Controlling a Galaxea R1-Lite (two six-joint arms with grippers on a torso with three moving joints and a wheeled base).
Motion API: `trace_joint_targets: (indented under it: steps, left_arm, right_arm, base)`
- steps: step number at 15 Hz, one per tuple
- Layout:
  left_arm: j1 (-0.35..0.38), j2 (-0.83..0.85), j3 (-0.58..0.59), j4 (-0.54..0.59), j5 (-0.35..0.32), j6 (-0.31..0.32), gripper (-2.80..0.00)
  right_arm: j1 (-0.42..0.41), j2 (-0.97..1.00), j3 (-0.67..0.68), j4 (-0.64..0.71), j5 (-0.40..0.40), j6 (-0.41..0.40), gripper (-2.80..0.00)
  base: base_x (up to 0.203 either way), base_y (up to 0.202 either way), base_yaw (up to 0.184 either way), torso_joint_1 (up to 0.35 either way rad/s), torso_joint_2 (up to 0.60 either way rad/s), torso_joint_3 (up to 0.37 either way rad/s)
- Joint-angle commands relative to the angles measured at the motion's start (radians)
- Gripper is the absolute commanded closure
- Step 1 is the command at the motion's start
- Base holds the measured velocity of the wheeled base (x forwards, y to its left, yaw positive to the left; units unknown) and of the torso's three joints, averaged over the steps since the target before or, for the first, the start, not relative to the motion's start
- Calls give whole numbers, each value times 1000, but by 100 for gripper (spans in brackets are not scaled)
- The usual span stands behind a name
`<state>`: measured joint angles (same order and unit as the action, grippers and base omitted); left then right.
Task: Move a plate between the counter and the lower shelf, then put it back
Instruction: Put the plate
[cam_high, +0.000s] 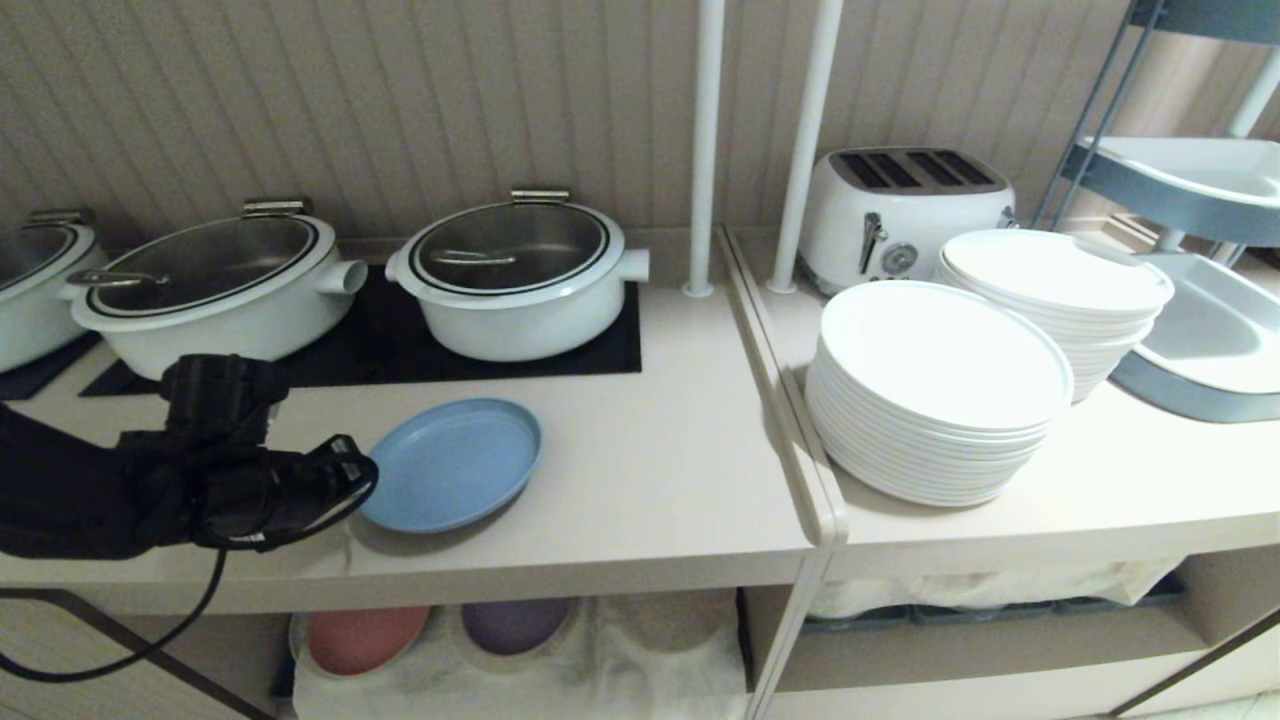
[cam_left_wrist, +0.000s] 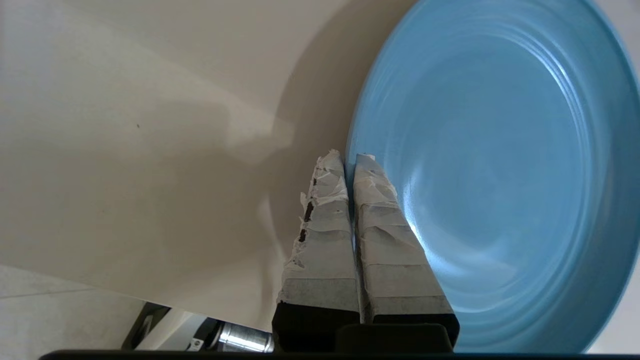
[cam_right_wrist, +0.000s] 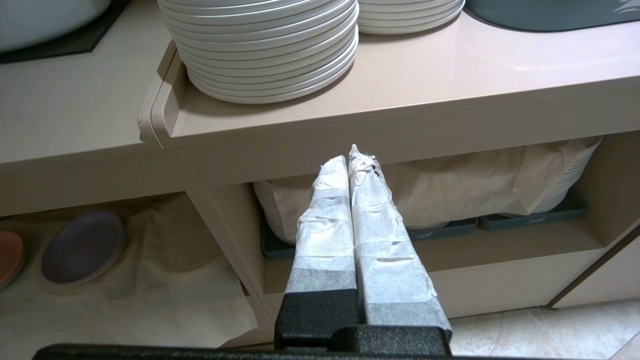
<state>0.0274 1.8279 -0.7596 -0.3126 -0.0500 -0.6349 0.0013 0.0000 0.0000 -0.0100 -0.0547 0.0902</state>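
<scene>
The lower shelf (cam_high: 640, 640), nearest the robot and under the front edge, was lined with a rumpled white cloth (cam_high: 660, 670); a pink plate (cam_high: 365, 637) and a purple plate (cam_high: 515, 624) lay on it side by side. The right claw (cam_right_wrist: 354, 156) hung out in front of the cabinet, level with the neighbouring compartment, its taped fingers pressed together and holding nothing.

Above, on the beige surface (cam_high: 650, 470), the left claw (cam_left_wrist: 345, 156) sat at the near left rim of the light-blue plate (cam_high: 452, 464). Its two taped fingers (cam_left_wrist: 320, 230) were closed on the plate's rim, one finger outside the rim and the other over the plate's inside. The plate was near the front edge of the surface, and whether it lay flat or slightly lifted could not be told.

Behind the plate, two white pots (cam_high: 515, 275) with glass lids stood on a black inset panel (cam_high: 400, 345), with part of a third at the far left. On the adjoining top to the right stood two stacks of white plates (cam_high: 940, 390), with a white toaster (cam_high: 905, 215) behind them against the wall.
</scene>
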Motion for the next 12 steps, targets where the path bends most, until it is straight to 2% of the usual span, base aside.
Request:
trace_joint_targets:
  steps: [1,7,8,12]
  left_arm:
    - [0,7,-1,-3,-1,-3,0]
    - [0,7,-1,-3,-1,-2,0]
    - [0,7,-1,-3,0,-2,-280]
    - [2,7,-7,-3,4,-5,-280]
  right_arm:
    - [0,1,0,-1,-1,0,0]
    - [0,0,0,-1,-1,0,0]
    - [0,0,0,-1,-1,0,0]
    - [0,0,0,-1,-1,0,0]
  base:
    - [0,0,0,0,0,0]
    - [0,0,0,0,0,0]
    - [0,0,0,0,0,0]
    - [0,0,0,0,0,0]
